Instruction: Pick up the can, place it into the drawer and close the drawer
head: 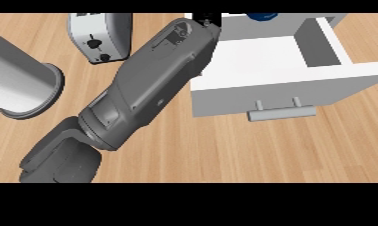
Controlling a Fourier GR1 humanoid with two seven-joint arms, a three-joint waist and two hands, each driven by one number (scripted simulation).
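Grey left forearm (148,85) nearest, hand (203,19) state unclear, maybe blue can (262,16) in open white drawer (277,87)

The drawer (273,65) stood pulled out: a white box with grey inner walls, pale floor, and a grey bar handle (282,113) on two short posts fixed to its front panel. It sat skewed, front panel running up toward the right. Only a small dark part of the left hand (204,19) showed at the end of the grey forearm, just beside the drawer's rear left corner; its fingers could not be made out. A blue rounded object, presumably the can (261,16), lay to the right of that hand, at the drawer's back edge, mostly cut off.
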